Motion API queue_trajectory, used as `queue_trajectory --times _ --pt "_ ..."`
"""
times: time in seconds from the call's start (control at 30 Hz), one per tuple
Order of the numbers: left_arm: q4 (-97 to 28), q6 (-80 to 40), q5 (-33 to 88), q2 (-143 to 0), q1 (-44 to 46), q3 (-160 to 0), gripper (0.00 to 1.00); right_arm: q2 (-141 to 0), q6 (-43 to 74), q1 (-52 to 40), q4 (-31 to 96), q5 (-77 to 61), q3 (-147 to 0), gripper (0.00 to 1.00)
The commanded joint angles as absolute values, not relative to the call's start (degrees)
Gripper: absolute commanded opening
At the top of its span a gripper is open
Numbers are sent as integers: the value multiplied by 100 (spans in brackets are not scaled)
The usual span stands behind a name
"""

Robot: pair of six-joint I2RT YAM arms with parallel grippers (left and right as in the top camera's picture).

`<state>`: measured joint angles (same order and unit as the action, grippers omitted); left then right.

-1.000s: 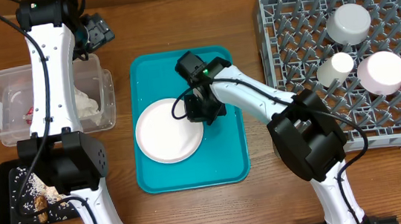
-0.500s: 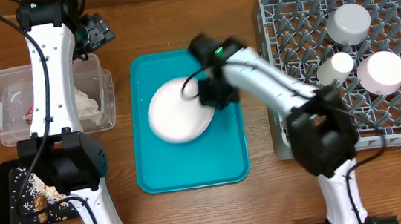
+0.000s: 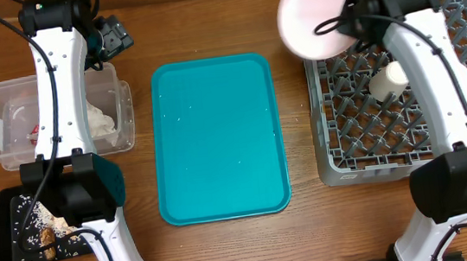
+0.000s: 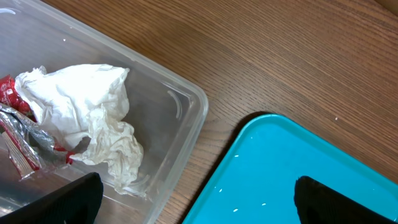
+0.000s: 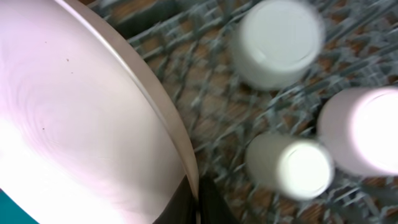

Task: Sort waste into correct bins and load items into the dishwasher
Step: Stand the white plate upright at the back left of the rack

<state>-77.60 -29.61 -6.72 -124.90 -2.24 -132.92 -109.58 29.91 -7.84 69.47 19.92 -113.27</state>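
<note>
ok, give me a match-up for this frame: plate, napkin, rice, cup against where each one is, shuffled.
1 plate
2 napkin
3 rice
4 cup

a in the clear tub
b on the black tray
c in the dish rack
d held by the right gripper

Pairs: 1-d, 2-a, 3-b, 4-c

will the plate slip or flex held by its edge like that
Likely rigid: the plate shows no sag though the right gripper pinches only its rim. Its glossy face suggests it could slip or swing in that small grip. Probably breakable if dropped on the dish rack.
</note>
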Motion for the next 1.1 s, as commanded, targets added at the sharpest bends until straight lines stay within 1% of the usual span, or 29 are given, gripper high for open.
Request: queue_trajectory --times 0.0,0.13,0.23,0.47,0.67,1.07 --pt "-7756 -3000 -766 -12481 -185 -13415 100 -11006 2978 -663 6665 2974 -11308 4" --pt "-7756 -2998 -766 -12481 -185 -13415 100 -11080 2978 -650 6069 4023 -11028 4" --pt "-7756 -3000 -766 -12481 -185 -13413 100 -11118 2956 -652 5623 4359 -10774 4" --pt "-7756 -2998 -766 -12481 -185 -13413 100 -11126 2967 -655 5113 4335 -10213 4" --pt "-7754 -3000 -766 -12481 -185 -13415 100 -11126 2971 -733 5065 3754 -10042 4" --pt "-7756 -3000 -766 -12481 -185 -13415 100 -11126 3026 -755 5098 3481 -10042 4"
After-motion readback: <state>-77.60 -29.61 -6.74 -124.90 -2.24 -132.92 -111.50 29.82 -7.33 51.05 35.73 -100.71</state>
